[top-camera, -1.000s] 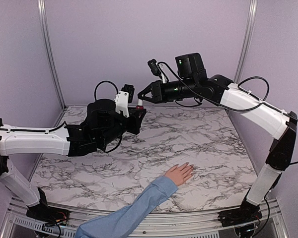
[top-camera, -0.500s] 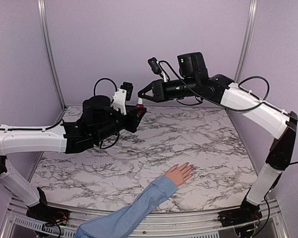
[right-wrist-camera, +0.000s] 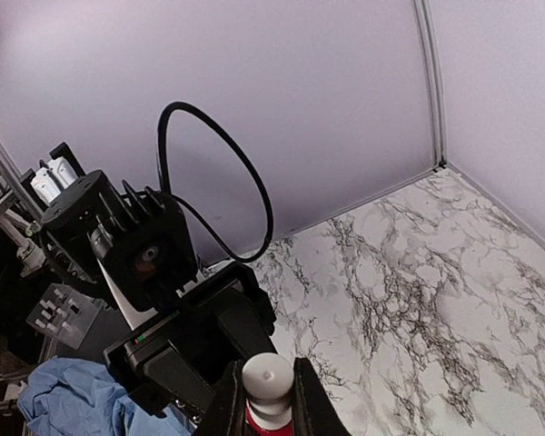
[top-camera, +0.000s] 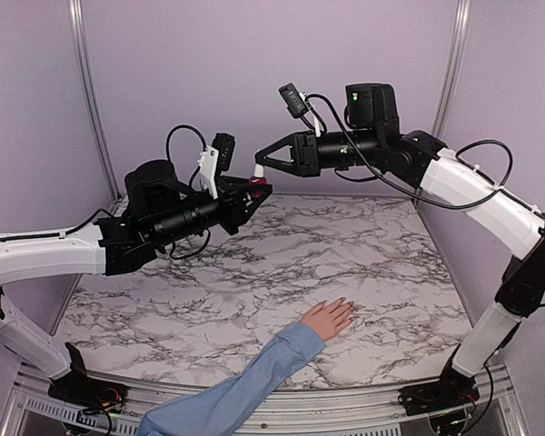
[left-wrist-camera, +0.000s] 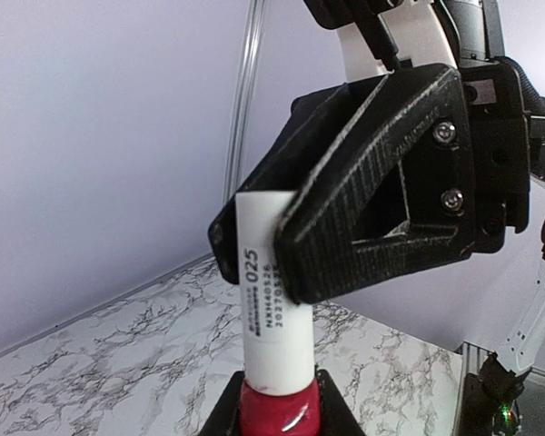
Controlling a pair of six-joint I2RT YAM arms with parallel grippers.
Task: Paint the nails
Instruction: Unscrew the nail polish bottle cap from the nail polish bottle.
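**Lifted since a second ago: left gripper (top-camera: 258, 190) and right gripper (top-camera: 260, 167), both kept clamped**

Compared with a second back, both arms are seen raised and stretched out flatter. The spot where the two grippers meet is carried a bit higher above the marble table (top-camera: 372, 245), toward the far wall. Nothing else is shifted.

A small red nail-polish bottle (left-wrist-camera: 277, 413) is pinched low down between the left gripper's jaws, which are set narrow around the glass. Its tall white cap (left-wrist-camera: 271, 336), printed with a small label, is gripped by the right gripper's jaws, also drawn in tight. From the left wrist view the cap is seen seated on the bottle, with no gap showing between them. So bottle and cap are held from both sides, up in the air at the far middle of the scene.

The hand (top-camera: 328, 318) is laid flat, palm down, at the near middle of the table, just where it was before, with fingers pointed far-right. The nails (top-camera: 349, 305) are at those fingertips, too tiny to be made out properly, and well apart from both grippers. A light blue sleeve (top-camera: 245, 391) is run back to the near-left edge.
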